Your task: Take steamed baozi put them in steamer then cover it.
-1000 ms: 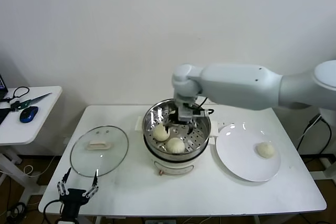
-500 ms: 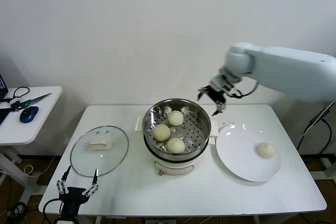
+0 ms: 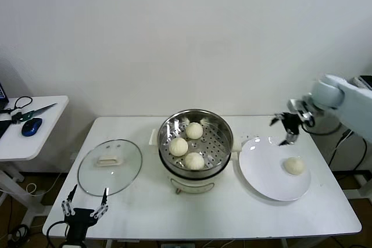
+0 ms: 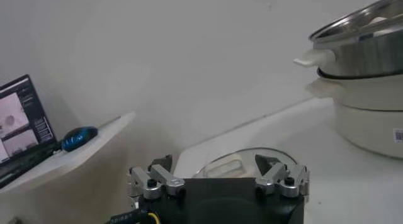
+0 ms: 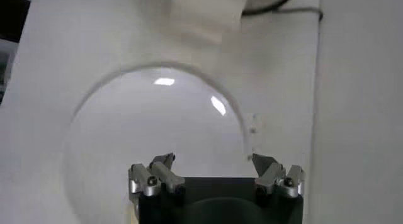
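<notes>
Left gripper (image 3: 85,208) parked at table edge, nearer than lid (image 3: 110,165), fingers spread, empty. Lid left of steamer (image 3: 196,145), off so buns can go in. Three baozi (image 3: 194,130) on steamer tray. Fourth baozi (image 3: 294,166) on plate (image 3: 264,175), right of steamer. Right gripper (image 3: 285,128) above plate's far rim, fingers apart, empty, likely positioned for last bun.

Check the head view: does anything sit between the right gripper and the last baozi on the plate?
Nothing: only bare white plate separates the open right gripper from the baozi.
</notes>
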`<state>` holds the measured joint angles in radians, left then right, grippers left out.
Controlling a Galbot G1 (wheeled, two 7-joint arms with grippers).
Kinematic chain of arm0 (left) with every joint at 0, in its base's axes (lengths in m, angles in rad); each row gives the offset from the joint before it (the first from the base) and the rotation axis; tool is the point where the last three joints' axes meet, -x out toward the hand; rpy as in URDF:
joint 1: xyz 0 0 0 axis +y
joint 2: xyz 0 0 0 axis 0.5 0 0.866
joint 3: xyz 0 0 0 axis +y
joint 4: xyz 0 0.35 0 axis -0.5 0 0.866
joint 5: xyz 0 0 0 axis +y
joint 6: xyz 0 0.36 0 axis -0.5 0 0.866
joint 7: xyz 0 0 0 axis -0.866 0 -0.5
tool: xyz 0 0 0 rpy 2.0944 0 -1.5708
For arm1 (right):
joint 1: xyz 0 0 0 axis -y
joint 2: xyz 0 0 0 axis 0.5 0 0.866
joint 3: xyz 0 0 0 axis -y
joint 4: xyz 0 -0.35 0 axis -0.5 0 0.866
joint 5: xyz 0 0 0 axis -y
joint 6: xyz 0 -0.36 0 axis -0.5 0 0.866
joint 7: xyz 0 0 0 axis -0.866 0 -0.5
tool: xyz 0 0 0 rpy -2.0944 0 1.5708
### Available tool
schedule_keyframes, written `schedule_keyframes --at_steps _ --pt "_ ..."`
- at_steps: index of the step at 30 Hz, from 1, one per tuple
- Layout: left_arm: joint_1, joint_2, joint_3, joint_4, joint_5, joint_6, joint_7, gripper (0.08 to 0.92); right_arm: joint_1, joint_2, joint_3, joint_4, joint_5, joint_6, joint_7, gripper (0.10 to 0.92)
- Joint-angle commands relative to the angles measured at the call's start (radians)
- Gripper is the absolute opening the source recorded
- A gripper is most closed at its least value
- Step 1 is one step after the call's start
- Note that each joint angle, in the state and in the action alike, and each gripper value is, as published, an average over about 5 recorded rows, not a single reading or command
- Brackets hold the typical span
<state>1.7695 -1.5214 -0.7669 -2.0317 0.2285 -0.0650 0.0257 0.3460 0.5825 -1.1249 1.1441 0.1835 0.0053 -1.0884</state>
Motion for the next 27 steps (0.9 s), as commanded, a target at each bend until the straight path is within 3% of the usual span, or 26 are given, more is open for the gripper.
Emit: schedule_keyframes --at_steps 1,10,27 --pt "-0.004 -0.001 0.002 -0.002 -0.023 0.014 0.002 0.823 -0.375 -0.092 0.340 -0.106 -0.184 0.015 -0.014 0.823" --pt "-0.012 -0.007 0.002 0.010 -0.016 0.020 0.002 0.823 -0.409 0.007 0.381 -0.227 -0.266 0.056 -0.013 0.823" --pt "-0.023 -0.006 -0.001 0.033 -0.001 0.022 0.001 0.823 -0.404 0.132 0.363 -0.317 -0.312 0.076 -0.012 0.823"
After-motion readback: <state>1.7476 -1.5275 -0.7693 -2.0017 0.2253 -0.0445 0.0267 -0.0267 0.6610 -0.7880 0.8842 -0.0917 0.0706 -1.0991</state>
